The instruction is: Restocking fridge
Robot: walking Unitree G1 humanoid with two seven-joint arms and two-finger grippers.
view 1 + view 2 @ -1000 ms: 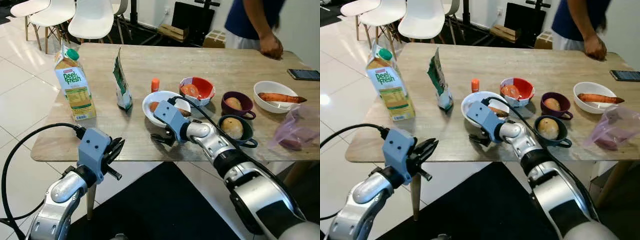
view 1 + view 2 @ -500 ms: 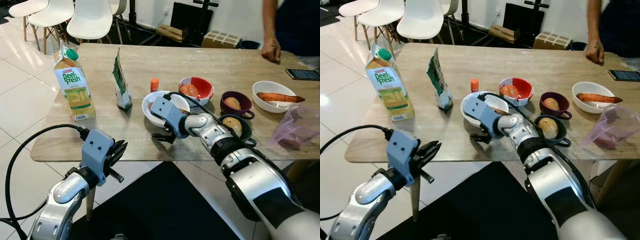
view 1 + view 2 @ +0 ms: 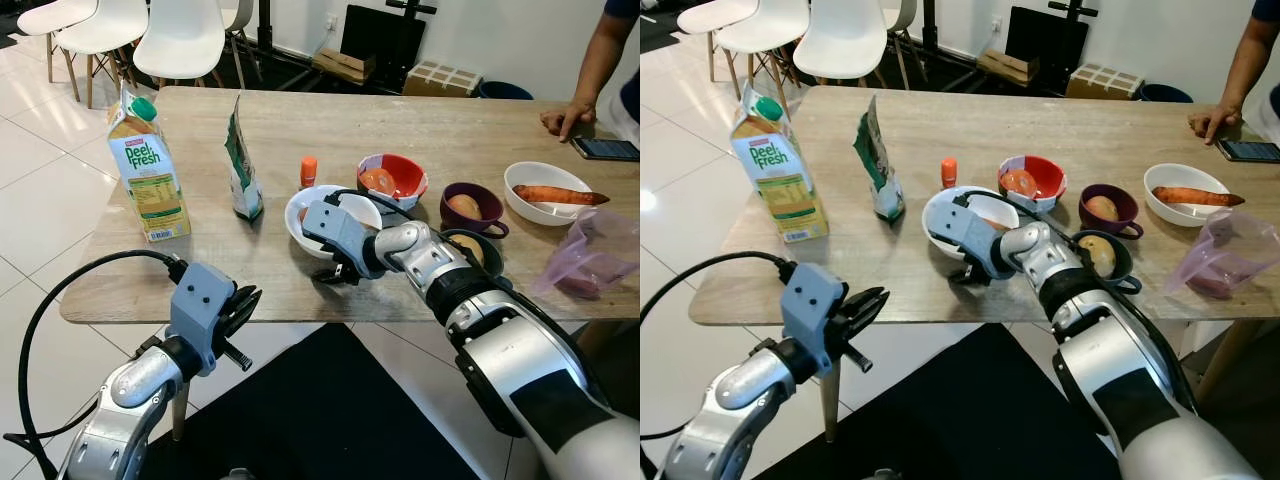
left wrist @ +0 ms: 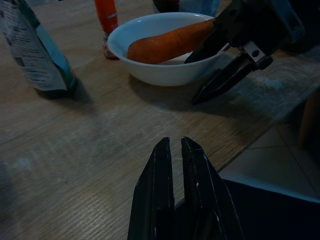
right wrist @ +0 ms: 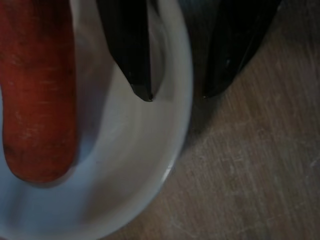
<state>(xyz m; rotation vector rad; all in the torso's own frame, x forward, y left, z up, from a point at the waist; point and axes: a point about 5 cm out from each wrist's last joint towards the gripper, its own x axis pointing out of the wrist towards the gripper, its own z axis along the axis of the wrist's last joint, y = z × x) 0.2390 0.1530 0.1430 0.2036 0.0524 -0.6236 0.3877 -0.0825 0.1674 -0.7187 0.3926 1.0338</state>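
A white bowl (image 3: 297, 213) with an orange carrot (image 4: 169, 43) in it stands near the table's front edge. My right gripper (image 3: 334, 275) is open at the bowl's near side. Its fingers straddle the rim (image 5: 181, 95), one fingertip (image 5: 129, 55) inside the bowl and the other (image 5: 235, 50) outside over the wood. The carrot lies beside the inner finger, apart from it. My left gripper (image 3: 246, 322) hangs shut just above the table's front edge, pointing at the bowl, holding nothing.
On the wooden table (image 3: 120, 285) stand a juice carton (image 3: 148, 170), a green pouch (image 3: 243, 165), a small orange bottle (image 3: 309, 171), a red bowl (image 3: 395, 178), two dark cups with potatoes (image 3: 474, 207), another carrot bowl (image 3: 548, 190), a plastic bag (image 3: 598, 250). A person's hand (image 3: 565, 118) rests by a phone (image 3: 605, 148).
My right gripper has slid closer to the bowl and now straddles its rim. The person has stepped to the right. My left gripper has edged slightly toward the table.
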